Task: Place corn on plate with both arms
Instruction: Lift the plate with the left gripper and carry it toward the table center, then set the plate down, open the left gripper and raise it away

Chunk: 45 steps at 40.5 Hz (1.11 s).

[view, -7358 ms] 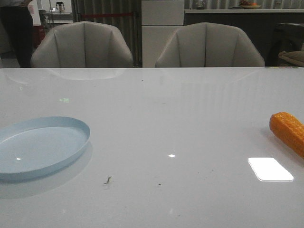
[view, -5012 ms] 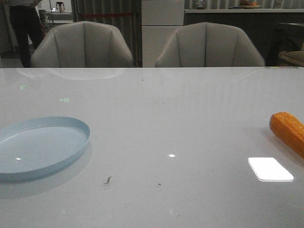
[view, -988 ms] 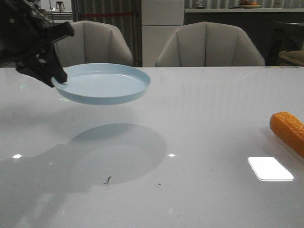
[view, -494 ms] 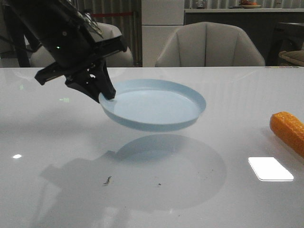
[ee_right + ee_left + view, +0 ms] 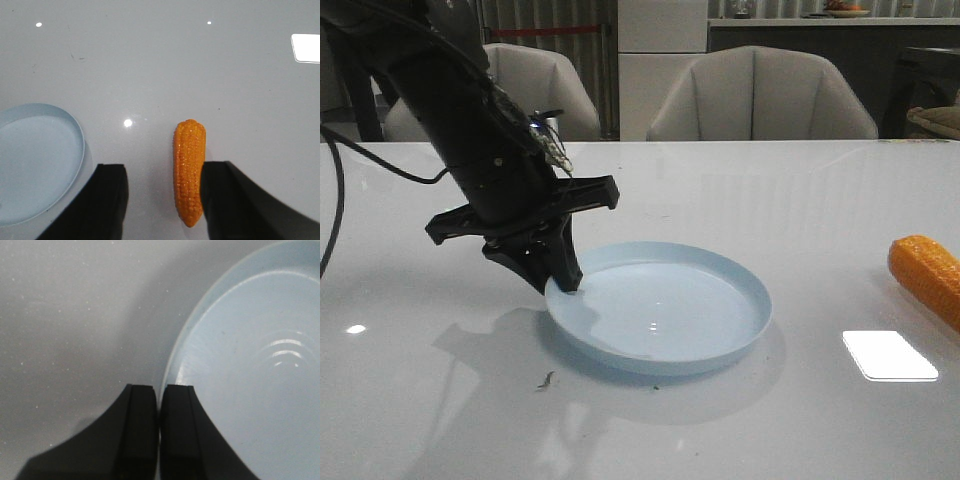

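The pale blue plate [image 5: 660, 310] sits low at the table's middle, at or just above the surface. My left gripper [image 5: 568, 285] is starting to open at its left rim; in the left wrist view both black fingers [image 5: 141, 430] are still at the plate's edge [image 5: 240, 365]. The orange-yellow corn [image 5: 926, 276] lies on the table at the far right edge. In the right wrist view the corn [image 5: 189, 170] lies between my right gripper's [image 5: 164, 200] open fingers, close to one of them, and the plate [image 5: 35, 160] shows to one side. The right gripper is out of the front view.
Two grey chairs [image 5: 760, 95] stand behind the table's far edge. A bright light reflection [image 5: 888, 355] lies on the glossy white table [image 5: 770, 200] near the corn. Small dark specks [image 5: 547, 379] lie in front of the plate.
My left gripper has carried the plate from the left side, up and rightward, then down to the table's middle. The corn has not moved.
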Motion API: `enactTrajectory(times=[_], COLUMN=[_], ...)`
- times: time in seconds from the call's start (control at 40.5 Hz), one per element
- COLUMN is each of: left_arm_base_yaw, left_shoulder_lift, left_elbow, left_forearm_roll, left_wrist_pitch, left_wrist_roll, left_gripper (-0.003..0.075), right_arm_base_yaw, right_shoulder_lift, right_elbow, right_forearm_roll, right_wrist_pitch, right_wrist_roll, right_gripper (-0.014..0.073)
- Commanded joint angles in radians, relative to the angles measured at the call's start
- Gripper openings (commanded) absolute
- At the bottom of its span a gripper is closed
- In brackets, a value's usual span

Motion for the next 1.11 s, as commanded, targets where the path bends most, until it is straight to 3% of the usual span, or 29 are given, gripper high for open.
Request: enactTrajectory(times=[0.0,0.173,0.247,0.568,0.864,0.988,1.086], left_arm_base_yaw=[-0.012,-0.012,-0.012,0.012,0.027,0.069,0.121], left_shoulder_lift=[-0.055,-0.055,-0.055,-0.098,-0.231,-0.305,-0.367], left_elbow=[-0.025,-0.025,-0.030,-0.198,-0.345,-0.345,-0.328], left_forearm_roll=[0.009,0.031,0.044,0.097,0.510,0.548,0.548], left_wrist_pitch=[-0.048,-0.059,-0.059,0.011,0.064,0.062,0.041], left_wrist_roll=[-0.004,-0.004,-0.004,-0.004,-0.041,-0.165,-0.181], left_gripper=[0.0180,0.0340,0.0373,0.0369,0.0368,0.0368,0.0368], right_arm_base_yaw=[-0.004,-0.004,-0.004,-0.004,-0.004,-0.004,-0.004], right_shoulder_lift=[-0.006,-0.006,-0.006,-0.006,-0.006,-0.006,-0.006], right_elbow=[-0.035,-0.035,-0.035,-0.035,-0.035,-0.035,-0.035], right_forearm_roll=[0.005,0.005,0.005,0.005,0.005,0.005,0.005], right_wrist_pitch=[-0.071,-0.070,-0.070,-0.074,-0.074,-0.074,-0.073], right_wrist_roll=[-0.005,-0.005,-0.005,-0.005,-0.005,-0.005,-0.005], right_gripper=[0.0446,0.0446,0.0446,0.0446,0.0446,0.0446,0.0446])
